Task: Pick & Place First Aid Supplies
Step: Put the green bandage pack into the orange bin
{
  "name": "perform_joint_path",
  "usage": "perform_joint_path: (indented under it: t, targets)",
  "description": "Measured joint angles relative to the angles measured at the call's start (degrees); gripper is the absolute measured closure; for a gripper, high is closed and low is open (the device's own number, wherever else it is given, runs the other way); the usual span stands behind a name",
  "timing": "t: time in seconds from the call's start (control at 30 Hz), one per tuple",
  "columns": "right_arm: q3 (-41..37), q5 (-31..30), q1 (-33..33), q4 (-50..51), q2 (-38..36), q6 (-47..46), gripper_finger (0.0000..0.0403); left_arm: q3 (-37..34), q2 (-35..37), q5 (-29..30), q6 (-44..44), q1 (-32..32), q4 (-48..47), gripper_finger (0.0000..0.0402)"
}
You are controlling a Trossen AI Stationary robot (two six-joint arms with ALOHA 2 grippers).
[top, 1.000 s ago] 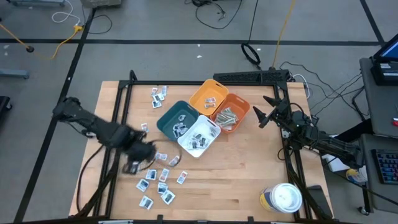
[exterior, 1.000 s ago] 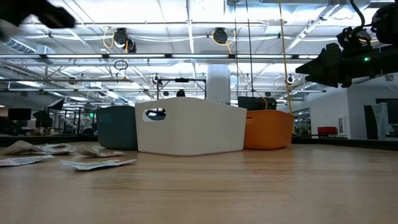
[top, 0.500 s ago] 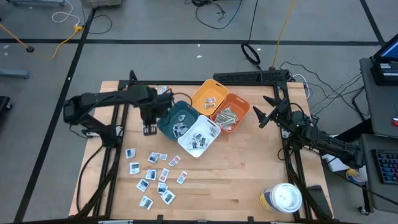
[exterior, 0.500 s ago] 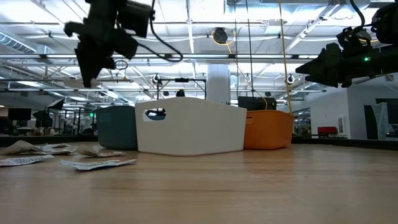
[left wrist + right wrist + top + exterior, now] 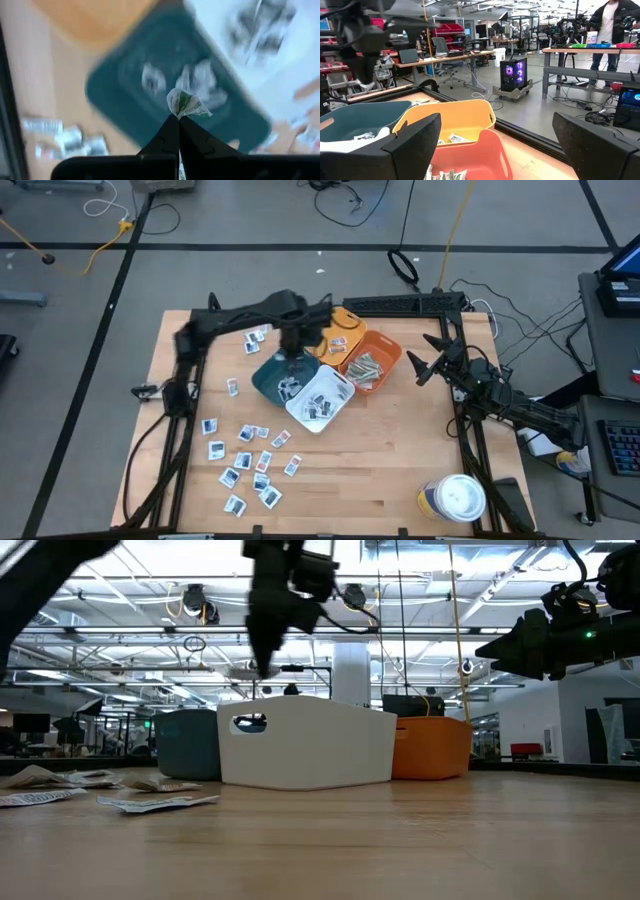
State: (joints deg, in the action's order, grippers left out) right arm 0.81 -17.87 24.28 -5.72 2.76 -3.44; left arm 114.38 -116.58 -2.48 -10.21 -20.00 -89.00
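Note:
My left gripper (image 5: 293, 352) hangs above the teal bin (image 5: 272, 377), pointing down, shut on a small white packet with green print (image 5: 186, 104). The teal bin holds a few white packets (image 5: 200, 80). Several white square packets (image 5: 250, 465) lie flat on the table's near left, and a few more (image 5: 255, 332) lie by the far edge. My right gripper (image 5: 420, 365) waits open at the table's right side, level, with nothing between its fingers (image 5: 415, 142). My left gripper pinches one end of the crumpled packet (image 5: 179, 114) between its two fingertips. The fingers come from above, pointing down. The rest of the packet sticks out below the fingertips, lifted clear over the teal bin.
A white bin (image 5: 322, 400), a yellow bin (image 5: 335, 330) and an orange bin (image 5: 385, 352) holding grey-green strips cluster beside the teal one. A round white-lidded tub (image 5: 458, 500) stands at the near right. Bare wood lies along the near edge.
My left gripper, shut all along, has swung from the packets at the table's near left toward the far edge and then right, and now stands above the teal bin.

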Motion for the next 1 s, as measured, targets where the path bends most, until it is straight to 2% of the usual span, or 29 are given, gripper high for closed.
perform_joint_path:
  t: [0.17,0.3,0.7,1.0]
  targets:
    - [0.0,0.0,0.0,0.0,0.0,0.0,0.0025,14.5,-9.8,-2.5,0.3,0.8,-0.6,0.0401]
    - [0.0,0.0,0.0,0.0,0.0,0.0,0.0025,19.7,-14.5,-4.5,1.3,1.4,1.7,0.0401]
    - [0.0,0.0,0.0,0.0,0.0,0.0,0.0025,19.7,-17.0,-6.6,3.3,3.8,25.1,0.0401]
    - [0.0,0.0,0.0,0.0,0.0,0.0,0.0025,12.0,-17.0,-8.1,7.0,4.3,40.0,0.0401]
